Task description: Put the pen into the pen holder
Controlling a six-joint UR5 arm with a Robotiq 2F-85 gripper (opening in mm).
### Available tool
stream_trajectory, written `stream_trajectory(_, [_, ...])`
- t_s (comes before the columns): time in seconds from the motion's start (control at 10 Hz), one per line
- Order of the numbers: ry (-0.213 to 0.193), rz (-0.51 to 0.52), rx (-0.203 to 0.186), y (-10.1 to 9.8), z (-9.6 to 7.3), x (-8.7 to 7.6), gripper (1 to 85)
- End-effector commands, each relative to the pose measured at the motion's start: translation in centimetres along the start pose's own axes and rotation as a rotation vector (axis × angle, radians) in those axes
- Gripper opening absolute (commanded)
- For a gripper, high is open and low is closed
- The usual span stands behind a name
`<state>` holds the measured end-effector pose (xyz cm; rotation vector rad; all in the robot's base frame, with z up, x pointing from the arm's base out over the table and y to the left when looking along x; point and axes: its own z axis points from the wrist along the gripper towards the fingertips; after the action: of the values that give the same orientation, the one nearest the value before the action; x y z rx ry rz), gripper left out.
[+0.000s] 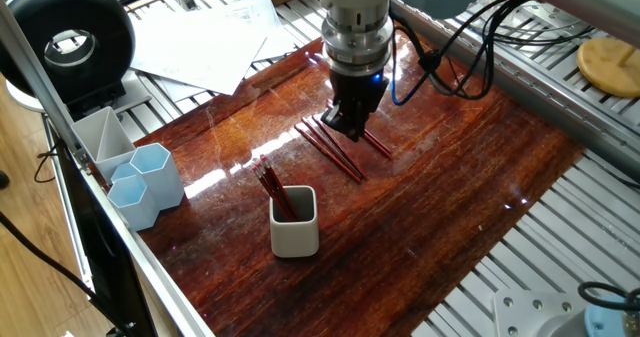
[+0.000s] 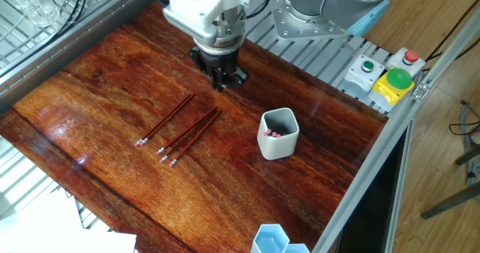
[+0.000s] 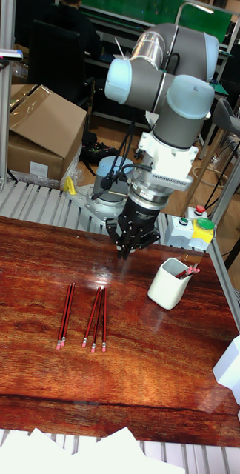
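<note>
Several red pens (image 1: 340, 152) (image 2: 187, 133) (image 3: 94, 318) lie flat and side by side on the wooden table. The off-white pen holder (image 1: 295, 227) (image 2: 278, 137) (image 3: 170, 285) stands upright near them, with a few red pens sticking out of it. My gripper (image 1: 347, 129) (image 2: 222, 84) (image 3: 126, 252) hangs a little above the table, over the far ends of the lying pens, pointing down. Its fingers are together, and I see no pen between them.
Pale blue hexagonal cups (image 1: 145, 182) (image 3: 235, 363) and a grey tray (image 1: 100, 132) stand at the table's edge. White paper sheets (image 1: 210, 42) overlap one corner. A box with red and green buttons (image 2: 386, 76) sits on the frame. A cardboard box (image 3: 31, 126) stands behind the table.
</note>
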<state>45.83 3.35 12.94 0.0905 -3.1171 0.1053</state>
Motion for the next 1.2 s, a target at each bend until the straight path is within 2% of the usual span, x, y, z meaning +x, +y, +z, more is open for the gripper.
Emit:
stream_trajectory(0.0, [-0.062,0.041,-0.008,0.2,-0.3,-1.6,20.7])
stream_trajectory(0.1, [-0.055,0.015,-0.019,0.5,-0.3,-1.4,23.0])
stream_trajectory(0.2, [-0.023,-0.014,-0.015,0.5,-0.3,-0.5,23.7])
stream_trajectory(0.4, [0.033,-0.036,-0.013,0.0,0.8,-3.5,24.0])
stream_trajectory(0.6, [0.02,-0.038,0.001,-0.2,3.4,-5.3,24.7])
stream_trajectory(0.7, [0.014,-0.034,0.0,0.0,4.3,-5.7,25.0])
stream_trajectory(0.9, [0.034,-0.022,-0.018,0.2,4.1,-4.6,24.0])
stream_trajectory(1.1, [0.036,0.025,-0.037,0.7,4.1,-4.6,21.7])
